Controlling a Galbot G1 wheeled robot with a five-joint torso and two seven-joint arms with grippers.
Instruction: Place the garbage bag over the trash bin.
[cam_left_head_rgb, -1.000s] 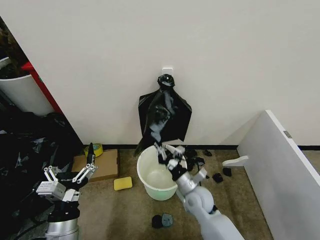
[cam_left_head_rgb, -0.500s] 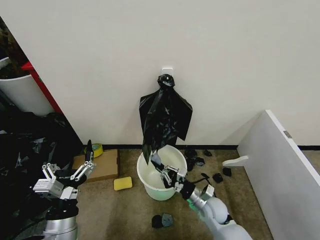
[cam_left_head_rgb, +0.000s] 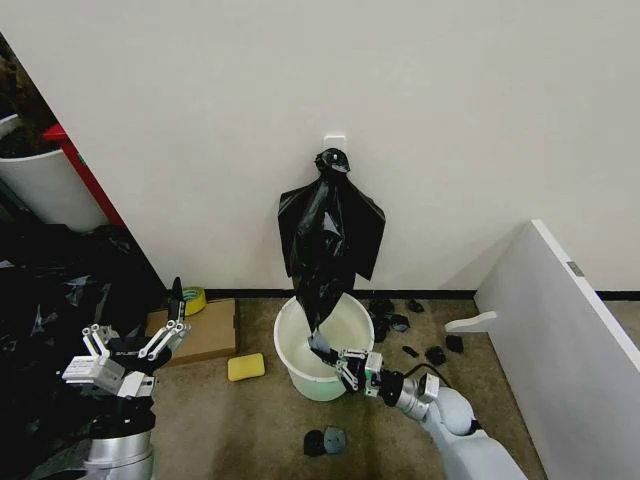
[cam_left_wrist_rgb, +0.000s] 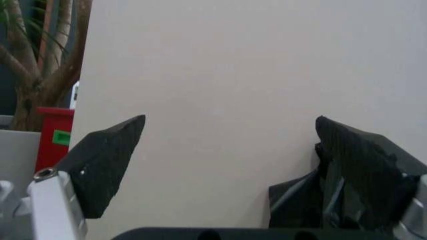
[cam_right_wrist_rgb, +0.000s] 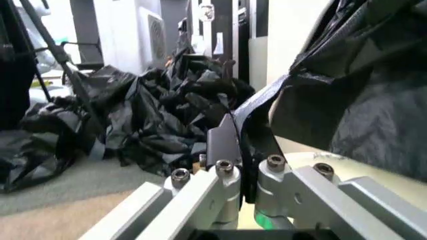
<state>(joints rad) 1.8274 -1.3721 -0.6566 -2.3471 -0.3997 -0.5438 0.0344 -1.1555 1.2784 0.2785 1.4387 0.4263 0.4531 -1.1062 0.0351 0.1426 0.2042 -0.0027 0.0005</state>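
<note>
Black, crinkly garbage bag (cam_left_head_rgb: 322, 300) hangs pinched in right claw (cam_left_head_rgb: 338, 360) over trash bin (cam_left_head_rgb: 290, 345).

a glossy, crinkled black garbage bag (cam_left_head_rgb: 322, 290) hangs stretched from a knotted bundle on the wall down into the trash bin (cam_left_head_rgb: 290, 352), its lower tip pinched over the bin's mouth. the round white trash bin stands upright and unlined on the floor against the wall.
</note>
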